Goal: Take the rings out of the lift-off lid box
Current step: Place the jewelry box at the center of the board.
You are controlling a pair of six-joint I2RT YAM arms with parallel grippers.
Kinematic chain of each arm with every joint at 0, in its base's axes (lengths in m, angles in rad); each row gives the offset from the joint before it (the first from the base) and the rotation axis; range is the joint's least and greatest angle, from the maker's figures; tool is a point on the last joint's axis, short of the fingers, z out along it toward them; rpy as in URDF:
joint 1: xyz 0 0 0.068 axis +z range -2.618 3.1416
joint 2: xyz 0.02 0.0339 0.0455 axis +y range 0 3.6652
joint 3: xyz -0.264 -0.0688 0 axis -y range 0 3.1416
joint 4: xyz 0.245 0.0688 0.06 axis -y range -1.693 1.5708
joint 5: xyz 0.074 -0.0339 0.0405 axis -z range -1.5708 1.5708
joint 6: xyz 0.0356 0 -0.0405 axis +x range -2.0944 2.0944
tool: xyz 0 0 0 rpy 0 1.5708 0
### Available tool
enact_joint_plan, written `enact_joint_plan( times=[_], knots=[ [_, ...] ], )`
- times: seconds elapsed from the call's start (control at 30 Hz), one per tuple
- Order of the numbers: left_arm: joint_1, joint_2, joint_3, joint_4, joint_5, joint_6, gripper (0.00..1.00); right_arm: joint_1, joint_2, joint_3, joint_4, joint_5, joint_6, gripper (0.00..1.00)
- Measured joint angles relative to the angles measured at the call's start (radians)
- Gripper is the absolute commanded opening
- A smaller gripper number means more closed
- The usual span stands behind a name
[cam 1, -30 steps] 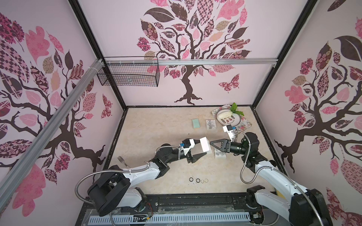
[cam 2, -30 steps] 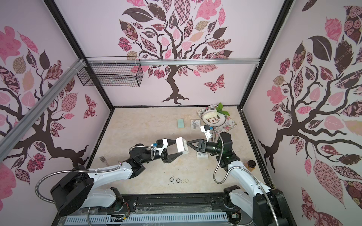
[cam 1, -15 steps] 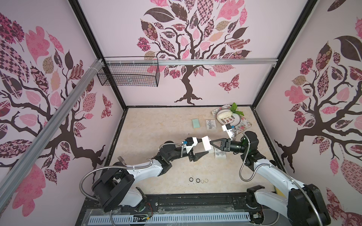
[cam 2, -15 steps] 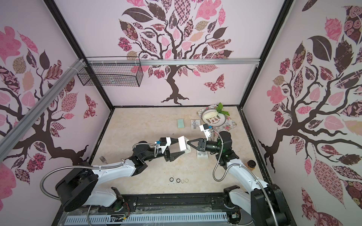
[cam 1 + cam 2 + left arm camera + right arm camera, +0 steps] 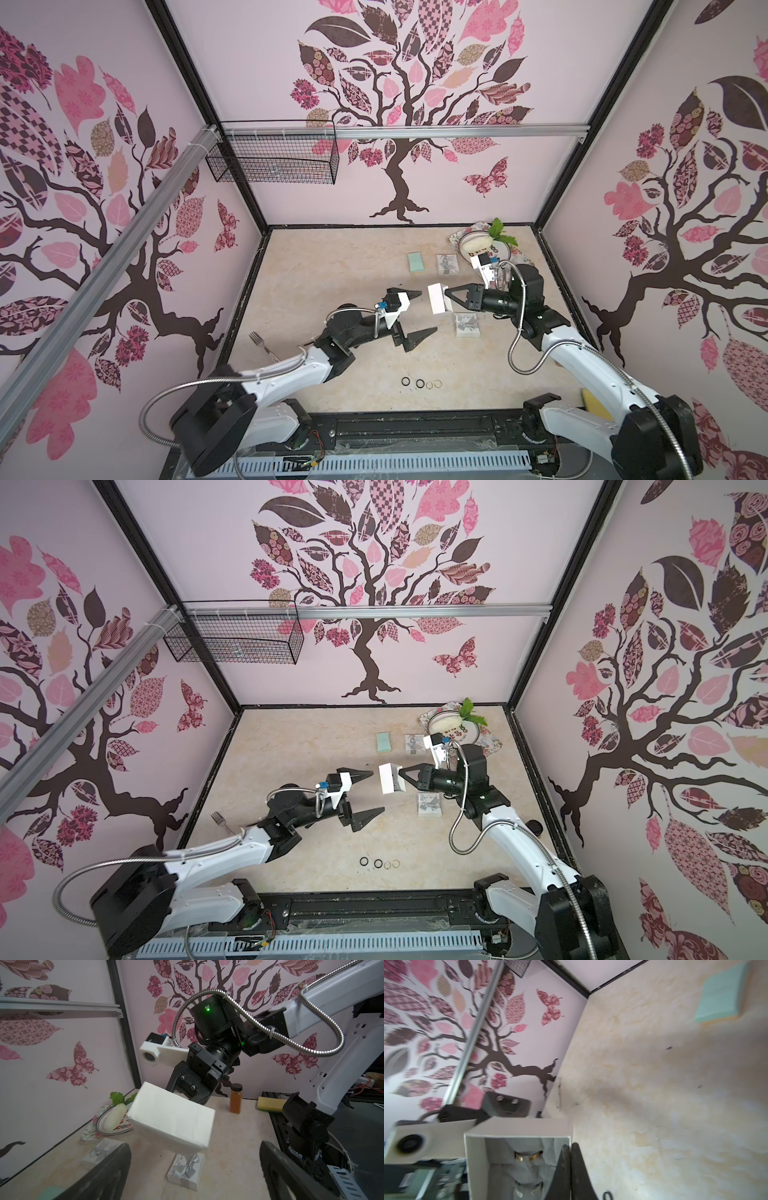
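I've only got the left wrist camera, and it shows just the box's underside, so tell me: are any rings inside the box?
Observer: Yes. The right wrist view looks into the box. At least two gold rings sit in its grey insert.
Operator: And how many are out?
Observer: Four. Both top views show a row on the table, two black and two pale.
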State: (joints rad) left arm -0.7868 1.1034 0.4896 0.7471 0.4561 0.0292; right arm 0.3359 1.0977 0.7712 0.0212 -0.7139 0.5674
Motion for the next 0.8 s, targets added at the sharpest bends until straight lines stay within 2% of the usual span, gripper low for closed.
enact_joint_plan(
  times=[0.1, 0.2, 0.27, 0.4, 0.47, 0.63, 0.8],
  knots=[
    [0.000, -0.253, -0.003, -0.230, -0.113, 0.029, 0.98, 0.127, 0.043, 0.100, -0.135, 0.207, -0.119, 0.00],
    [0.000, -0.418, -0.003, -0.417, -0.250, 0.046, 0.98, 0.193, 0.106, 0.121, -0.206, 0.342, -0.168, 0.00],
    [0.000, -0.472, -0.005, -0.502, -0.328, 0.046, 0.98, 0.219, 0.150, 0.120, -0.258, 0.434, -0.189, 0.00],
    [0.000, -0.494, -0.046, -0.601, -0.423, 0.033, 0.98, 0.296, 0.238, 0.149, -0.346, 0.598, -0.232, 0.00],
    [0.000, -0.485, -0.071, -0.633, -0.444, 0.023, 0.98, 0.323, 0.288, 0.187, -0.370, 0.642, -0.235, 0.00],
    [-0.001, -0.455, -0.121, -0.660, -0.468, 0.012, 0.98, 0.335, 0.371, 0.198, -0.350, 0.686, -0.282, 0.00],
    [-0.001, -0.454, -0.166, -0.632, -0.470, 0.009, 0.98, 0.340, 0.455, 0.212, -0.370, 0.696, -0.468, 0.00]
  ],
)
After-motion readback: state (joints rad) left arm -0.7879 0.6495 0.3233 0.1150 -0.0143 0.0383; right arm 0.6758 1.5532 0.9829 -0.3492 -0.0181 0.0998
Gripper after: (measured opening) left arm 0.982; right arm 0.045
